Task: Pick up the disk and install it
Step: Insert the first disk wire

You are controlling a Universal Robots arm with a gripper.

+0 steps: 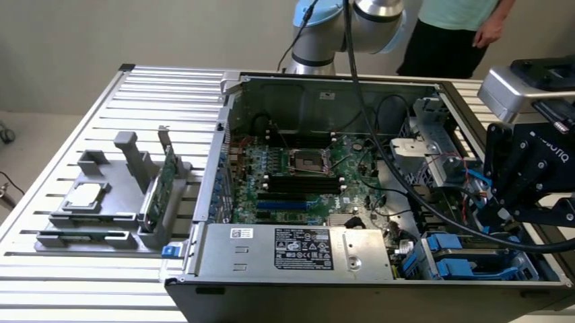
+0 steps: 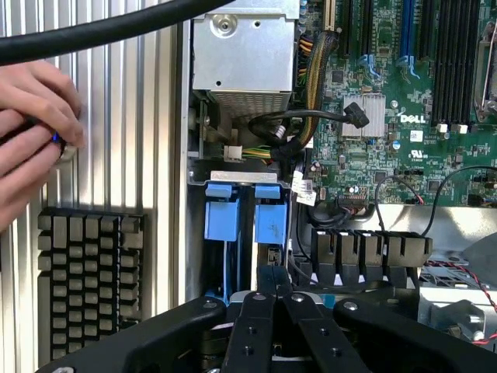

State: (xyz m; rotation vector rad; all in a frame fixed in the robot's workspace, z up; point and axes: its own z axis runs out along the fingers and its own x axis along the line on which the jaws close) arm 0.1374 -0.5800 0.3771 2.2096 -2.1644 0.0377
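My end effector [image 2: 272, 273] is clenched shut with nothing in it, hovering just over the drive bay [image 2: 241, 175] in a corner of the open PC case [image 1: 314, 101]. The disk [image 2: 268, 221] sits slotted in there, blue carrier end facing me, right beside another blue carrier [image 2: 220, 214]. Someone's hand [image 2: 31, 132] is over the table [image 2: 140, 116].

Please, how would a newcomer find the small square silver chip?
Beside the open computer case, at the exterior view's left, a grey holder stands on the slatted table. The chip lies flat on it, square and silver, unlike the green card standing on edge nearby.
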